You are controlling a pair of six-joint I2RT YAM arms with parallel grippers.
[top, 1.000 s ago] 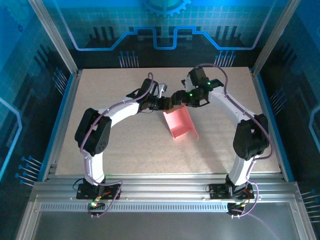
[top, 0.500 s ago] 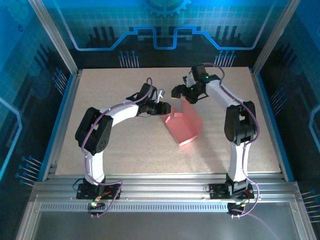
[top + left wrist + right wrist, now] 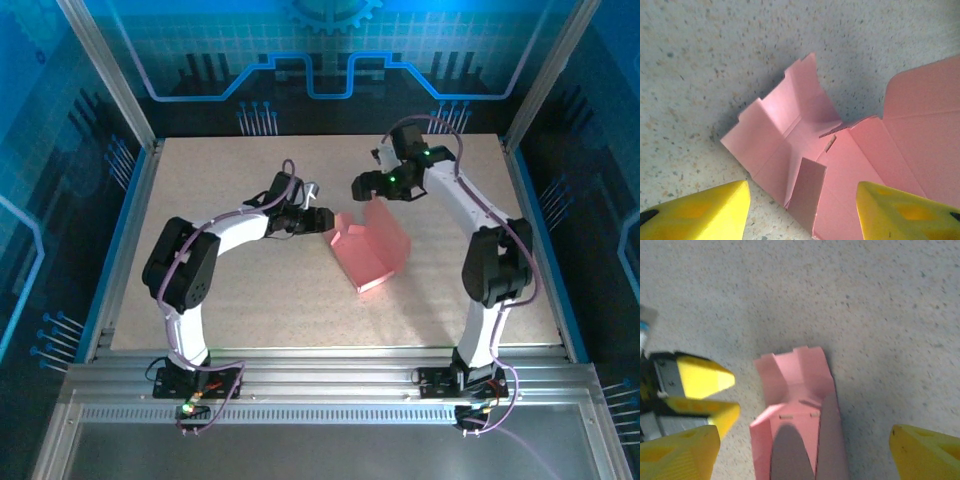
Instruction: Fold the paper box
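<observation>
While neither hand holds anything, the paper box (image 3: 368, 250) lies half-formed in the middle of the surface (image 3: 250, 310). One long panel appears raised, and the end flaps are splayed open at the far-left end. Left hand (image 3: 326, 220) sits just beside those flaps, fingers (image 3: 705, 207) partly open, touching nothing. Farther back, right hand (image 3: 358, 187) hovers over the same end, spread wide. Risk: the card is thin and unpinned. A one-sided push on a flap would likely slide or spin the whole piece, or crease it off the score line.
</observation>
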